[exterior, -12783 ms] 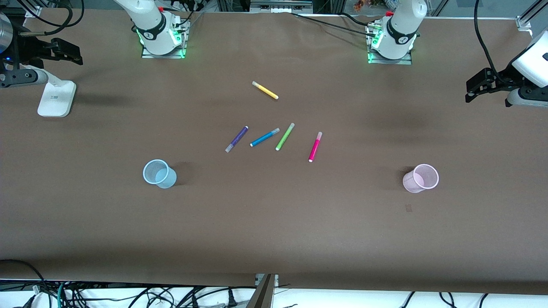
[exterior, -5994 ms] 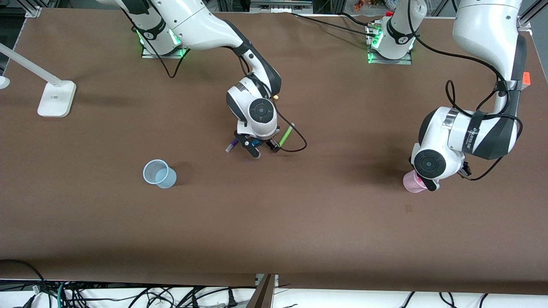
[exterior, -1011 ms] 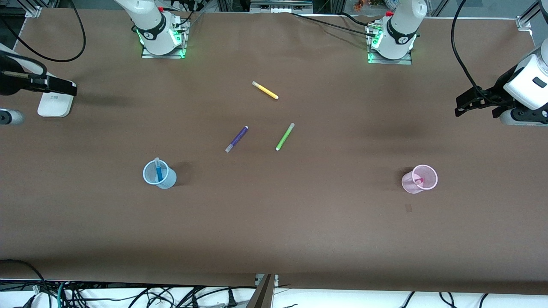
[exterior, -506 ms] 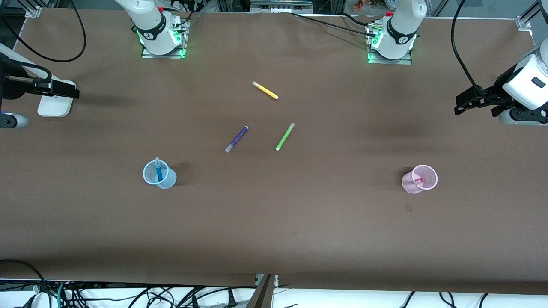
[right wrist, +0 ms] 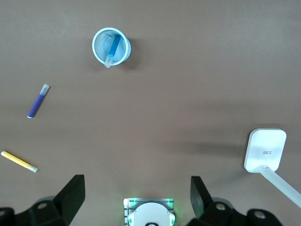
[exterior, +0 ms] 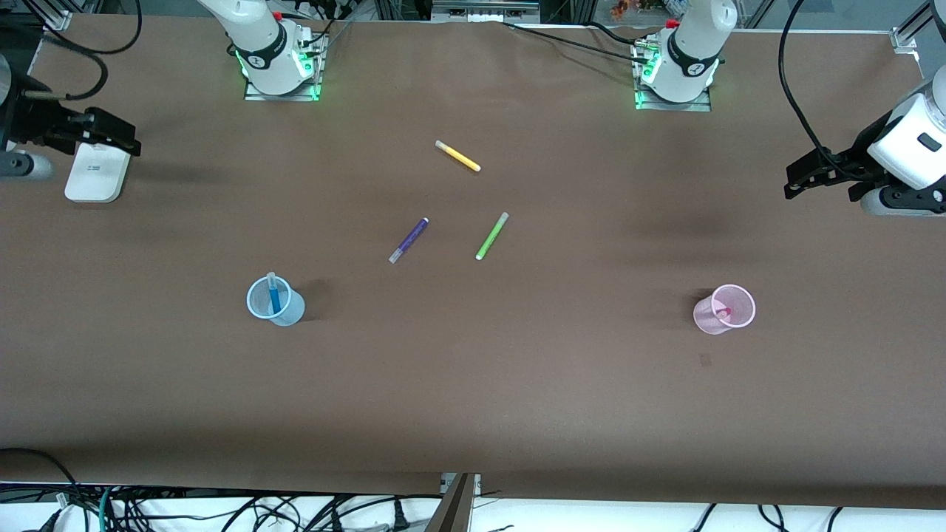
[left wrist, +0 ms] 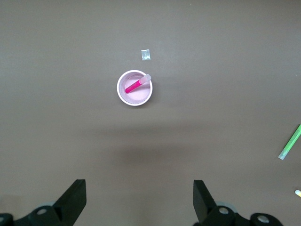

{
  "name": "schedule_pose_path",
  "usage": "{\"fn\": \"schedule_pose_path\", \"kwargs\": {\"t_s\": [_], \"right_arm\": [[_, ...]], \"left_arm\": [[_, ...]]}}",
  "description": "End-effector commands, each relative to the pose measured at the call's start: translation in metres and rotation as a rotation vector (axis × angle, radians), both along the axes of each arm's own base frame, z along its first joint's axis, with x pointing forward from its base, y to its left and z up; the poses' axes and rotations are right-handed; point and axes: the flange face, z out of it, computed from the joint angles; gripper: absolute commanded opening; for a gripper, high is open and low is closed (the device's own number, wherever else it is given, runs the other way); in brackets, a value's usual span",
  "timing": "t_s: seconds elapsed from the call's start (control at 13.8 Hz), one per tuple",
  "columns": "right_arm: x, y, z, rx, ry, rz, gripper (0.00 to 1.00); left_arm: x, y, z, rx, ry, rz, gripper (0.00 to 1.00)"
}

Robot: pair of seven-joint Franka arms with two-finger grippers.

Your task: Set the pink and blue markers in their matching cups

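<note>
Both markers stand in their matching cups.

Nearest us, we see the pink marker [exterior: 723, 313] leaning in the pink cup [exterior: 725, 309] and the blue marker [exterior: 275, 297] in the blue cup [exterior: 275, 301]. Farther off, the left gripper [exterior: 797, 182] and right gripper [exterior: 118, 137] hover spread wide, empty, at the table's ends.

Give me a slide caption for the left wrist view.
Open left gripper high above the pink cup holding the pink marker; green marker nearby.
</note>
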Motion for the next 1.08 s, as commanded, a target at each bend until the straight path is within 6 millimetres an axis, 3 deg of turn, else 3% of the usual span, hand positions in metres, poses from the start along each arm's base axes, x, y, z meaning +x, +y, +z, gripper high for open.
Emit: {"fn": "schedule_pose_path", "kwargs": {"t_s": [0.0, 1.01], "right_arm": [[-0.0344, 0.0017, 0.0042, -0.009, -0.026, 0.03, 0.99], [-0.0291, 0.0044, -0.0044, -0.021, 0.019, -0.027, 0.99]], "left_arm": [[-0.0061, -0.0013, 0.0061, 0.022, 0.0, 0.005, 1.0], [-0.0056, -0.0021, 0.006, 0.022, 0.0, 0.003, 1.0]]}}
